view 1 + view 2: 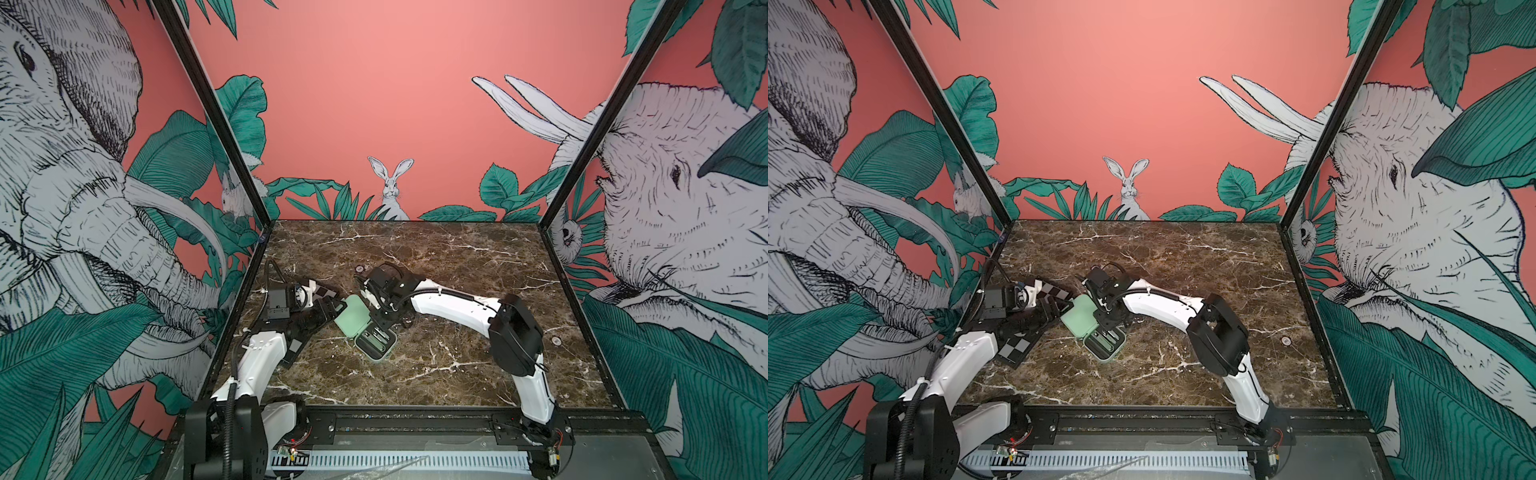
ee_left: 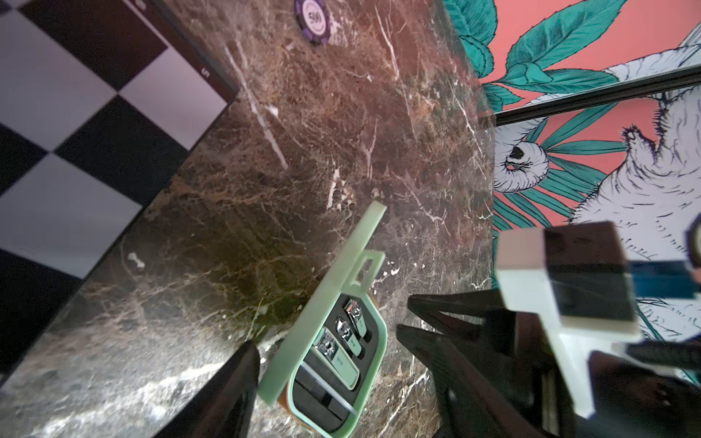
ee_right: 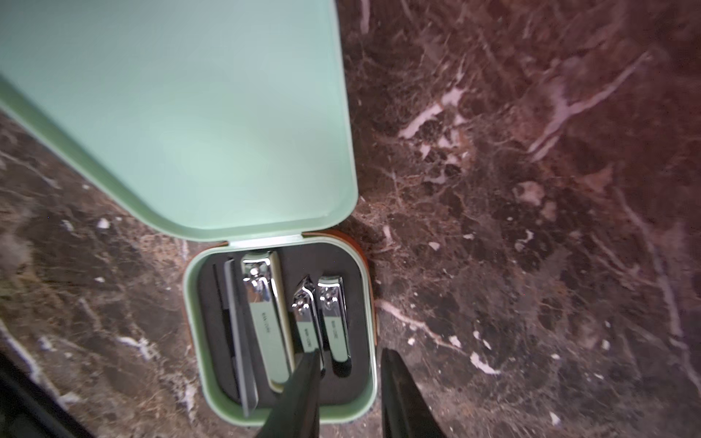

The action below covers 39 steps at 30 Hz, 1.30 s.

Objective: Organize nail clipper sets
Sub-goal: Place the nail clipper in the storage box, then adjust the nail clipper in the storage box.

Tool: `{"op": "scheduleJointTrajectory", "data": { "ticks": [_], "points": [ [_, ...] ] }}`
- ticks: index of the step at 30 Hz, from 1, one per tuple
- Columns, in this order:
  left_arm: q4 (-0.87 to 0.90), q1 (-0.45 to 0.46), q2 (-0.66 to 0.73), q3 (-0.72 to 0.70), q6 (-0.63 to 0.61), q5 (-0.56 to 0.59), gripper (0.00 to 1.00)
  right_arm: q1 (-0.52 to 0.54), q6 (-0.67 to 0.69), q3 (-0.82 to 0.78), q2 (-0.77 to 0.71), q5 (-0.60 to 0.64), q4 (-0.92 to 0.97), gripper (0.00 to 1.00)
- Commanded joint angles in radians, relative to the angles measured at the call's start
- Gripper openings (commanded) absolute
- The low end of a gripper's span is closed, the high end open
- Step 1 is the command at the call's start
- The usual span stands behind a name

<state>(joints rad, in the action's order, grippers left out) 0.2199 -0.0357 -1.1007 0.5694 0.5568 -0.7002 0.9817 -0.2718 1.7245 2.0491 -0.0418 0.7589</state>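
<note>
Four tools (image 3: 265, 314) lie bedded. My left claw (image 1: 336, 309), jaws apart, straddles the raised lid (image 1: 352, 318). The mint-green case (image 3: 191, 303) sits mid-table (image 3: 531, 227). My right claw (image 3: 349, 356), parted and empty, hangs over the small clipper (image 3: 333, 318). Only shutting remains, I judge.

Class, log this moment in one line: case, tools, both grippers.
case open, lid raised | three clippers, file in insert | left gripper open astride lid | right gripper open above clippers
</note>
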Motion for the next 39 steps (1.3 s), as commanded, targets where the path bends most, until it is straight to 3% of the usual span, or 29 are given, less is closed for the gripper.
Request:
{"op": "scheduleJointTrajectory", "data": {
  "ticks": [1,6,17,39],
  "points": [
    [0.008,-0.004,-0.012,0.028,-0.014,-0.028,0.74,0.003,-0.051,0.056,-0.048,-0.017,0.05,0.28],
    [-0.013,-0.005,-0.031,0.007,-0.002,-0.026,0.73,0.051,-0.078,0.109,0.037,-0.044,0.047,0.2],
    [-0.007,-0.005,-0.031,-0.003,-0.006,-0.004,0.72,0.087,-0.101,0.192,0.191,-0.079,0.042,0.23],
    [0.016,-0.004,-0.046,-0.023,-0.031,0.038,0.63,0.087,-0.127,0.106,0.239,-0.026,-0.017,0.16]
  ]
}}
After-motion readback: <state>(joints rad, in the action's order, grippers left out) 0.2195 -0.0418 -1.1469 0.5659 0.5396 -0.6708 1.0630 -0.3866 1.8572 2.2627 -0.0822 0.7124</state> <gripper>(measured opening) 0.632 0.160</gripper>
